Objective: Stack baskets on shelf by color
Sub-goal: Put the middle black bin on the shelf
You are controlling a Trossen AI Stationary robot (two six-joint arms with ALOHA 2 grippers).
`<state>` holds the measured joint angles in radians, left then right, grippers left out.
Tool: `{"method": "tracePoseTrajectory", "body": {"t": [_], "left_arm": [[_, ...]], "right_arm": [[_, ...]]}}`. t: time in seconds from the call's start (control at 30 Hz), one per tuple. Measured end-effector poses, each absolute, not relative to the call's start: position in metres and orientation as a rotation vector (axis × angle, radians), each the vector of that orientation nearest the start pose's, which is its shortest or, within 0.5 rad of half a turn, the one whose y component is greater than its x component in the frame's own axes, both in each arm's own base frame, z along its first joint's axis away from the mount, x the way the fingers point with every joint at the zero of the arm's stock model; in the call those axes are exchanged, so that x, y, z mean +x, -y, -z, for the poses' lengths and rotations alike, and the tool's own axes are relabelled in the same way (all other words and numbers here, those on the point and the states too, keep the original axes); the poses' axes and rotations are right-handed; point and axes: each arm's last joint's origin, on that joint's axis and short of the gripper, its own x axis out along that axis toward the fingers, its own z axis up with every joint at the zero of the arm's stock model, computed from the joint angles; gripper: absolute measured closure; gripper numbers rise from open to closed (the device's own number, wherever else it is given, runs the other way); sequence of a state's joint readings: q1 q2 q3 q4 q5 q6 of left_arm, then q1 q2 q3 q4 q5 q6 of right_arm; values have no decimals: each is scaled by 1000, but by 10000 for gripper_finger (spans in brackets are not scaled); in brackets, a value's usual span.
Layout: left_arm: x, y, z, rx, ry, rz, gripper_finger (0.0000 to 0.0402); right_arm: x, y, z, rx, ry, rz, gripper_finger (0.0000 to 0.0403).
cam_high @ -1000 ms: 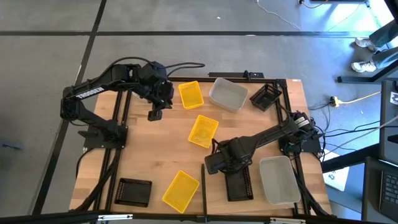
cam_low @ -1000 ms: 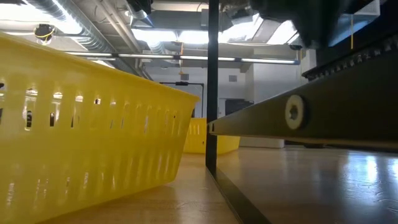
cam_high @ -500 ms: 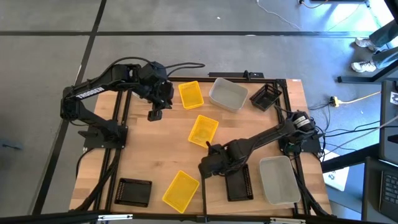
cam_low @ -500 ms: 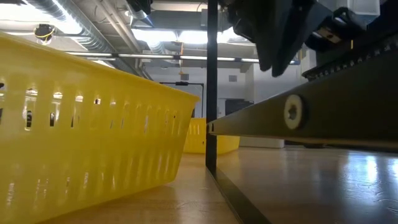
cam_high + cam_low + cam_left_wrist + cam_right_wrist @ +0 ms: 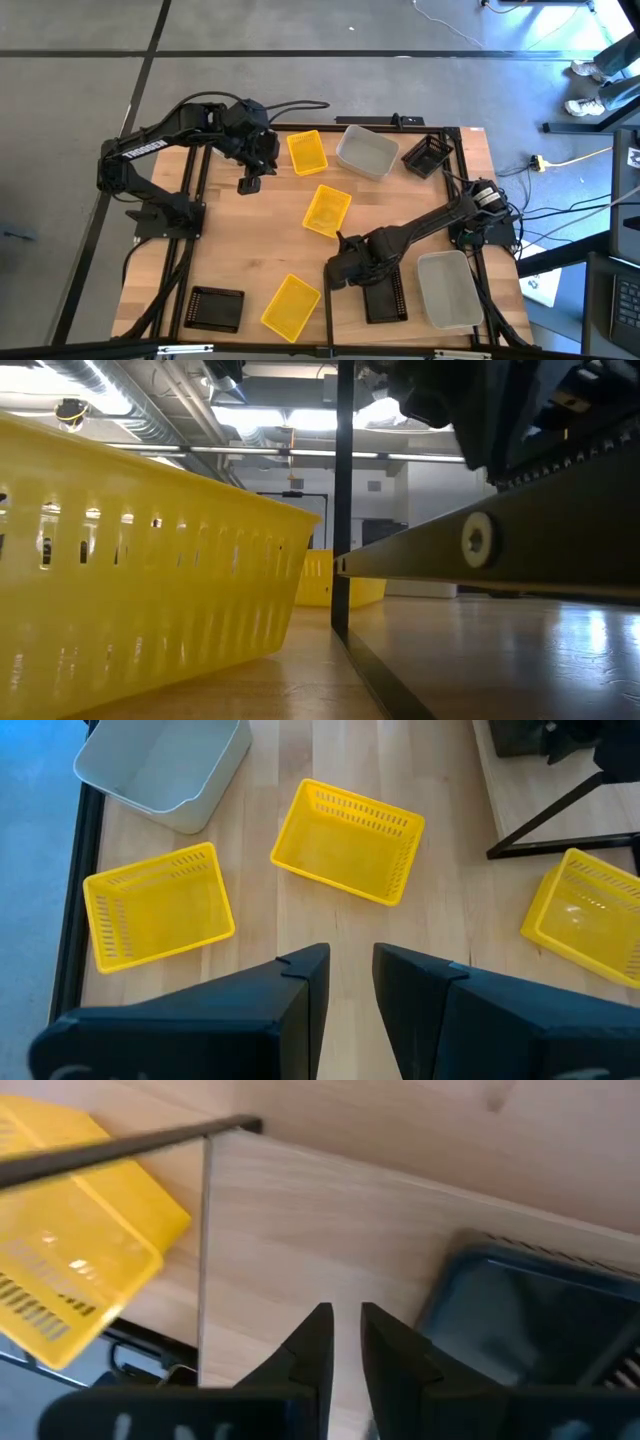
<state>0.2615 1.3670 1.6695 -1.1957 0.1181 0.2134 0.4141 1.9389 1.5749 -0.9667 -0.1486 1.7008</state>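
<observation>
The shelf [image 5: 347, 308] is the pale panel at the table's near right, with a thin dark divider [image 5: 327, 298] on its left edge. A black basket [image 5: 383, 298] and a grey-white basket [image 5: 447, 290] rest on it by their bases. My right gripper [image 5: 343, 275] hovers over bare shelf [image 5: 320, 1220] between the divider and the black basket [image 5: 520, 1320], pointing steeply down, fingers [image 5: 347, 1320] narrowly open with nothing between them. Yellow baskets [image 5: 307, 152], [image 5: 327, 210], [image 5: 291, 306] lie on the table. My left gripper [image 5: 249, 185] waits open at the far left, raised.
A grey-white basket [image 5: 367, 152] and a black basket [image 5: 427, 155] sit at the far right, another black basket [image 5: 216, 308] at the near left. In the low view a yellow basket [image 5: 130, 560] fills the left and the divider post [image 5: 342, 500] stands mid-picture.
My right gripper has sunk lower over the shelf beside the black basket and tipped more steeply down, swinging slightly toward the divider and back. The baskets have stayed where they were.
</observation>
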Motion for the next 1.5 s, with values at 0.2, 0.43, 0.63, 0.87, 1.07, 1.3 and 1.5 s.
{"method": "tracePoseTrajectory", "body": {"t": [0.2,0.43,0.63,0.87,1.07,1.3,1.5], "left_arm": [[236,-60,-417,31,-886,-40,331],[236,-59,-417,31,-886,-39,331],[236,-60,-417,34,-885,-38,331],[236,-60,-417,37,-885,-37,331],[236,-60,-417,37,-886,-37,331],[236,-60,-417,38,-886,-37,331],[236,-60,-417,55,-886,-29,331]], "right_arm": [[350,-159,-225,1196,-1379,771,350],[341,-159,-221,1167,-1478,832,350],[334,-160,-221,1156,-1549,858,350],[348,-168,-237,1207,-1442,690,350],[345,-181,-243,1243,-1499,634,350],[335,-201,-243,1141,-1546,512,350],[329,-219,-243,1068,-1480,436,350]]}}
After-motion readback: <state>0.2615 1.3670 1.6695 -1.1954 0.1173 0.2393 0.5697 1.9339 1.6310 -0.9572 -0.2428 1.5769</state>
